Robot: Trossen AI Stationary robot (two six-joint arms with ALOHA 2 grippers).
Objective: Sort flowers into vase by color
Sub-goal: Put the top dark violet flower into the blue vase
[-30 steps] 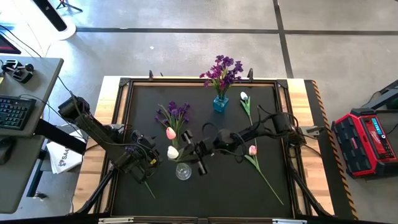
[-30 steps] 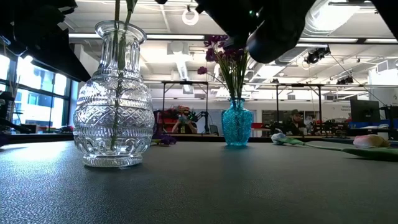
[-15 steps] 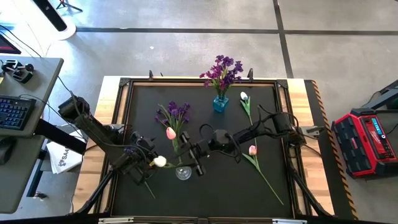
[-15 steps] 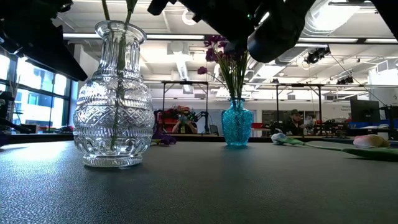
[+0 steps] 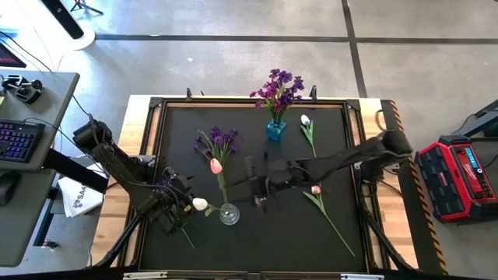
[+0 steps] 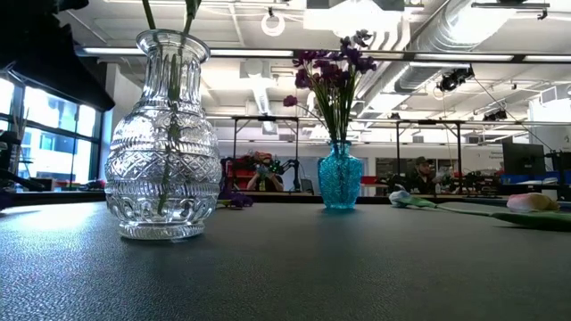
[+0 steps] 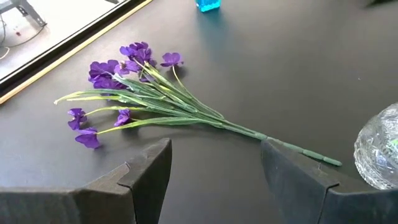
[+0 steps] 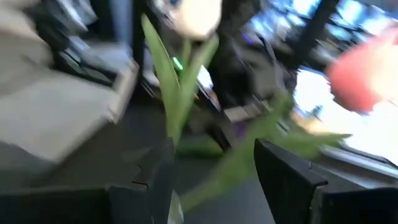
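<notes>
A clear glass vase (image 5: 229, 214) stands near the table's front. It holds a pink tulip (image 5: 215, 165) and a white tulip (image 5: 200, 204), whose stems lean on its rim (image 6: 168, 37). A blue vase (image 5: 275, 129) at the far side holds purple flowers (image 5: 278, 89). A purple sprig (image 7: 134, 93), another white tulip (image 5: 306, 120) and another pink tulip (image 5: 316, 188) lie flat on the mat. My right gripper (image 5: 255, 185) is open, raised to the right of the clear vase. My left gripper (image 7: 214, 180) is open, left of that vase, facing the purple sprig.
The black mat is bordered by a wooden frame (image 5: 152, 117). A desk with a keyboard (image 5: 19, 140) stands off the table's left and a red case (image 5: 459, 175) off its right. Bare mat lies near the front right corner.
My right gripper has let go of the white tulip at the clear vase, risen, tipped from pointing down toward level, and drawn back toward the table's right edge. The white tulip's bloom has fallen over toward the left, its stem staying in the vase.
</notes>
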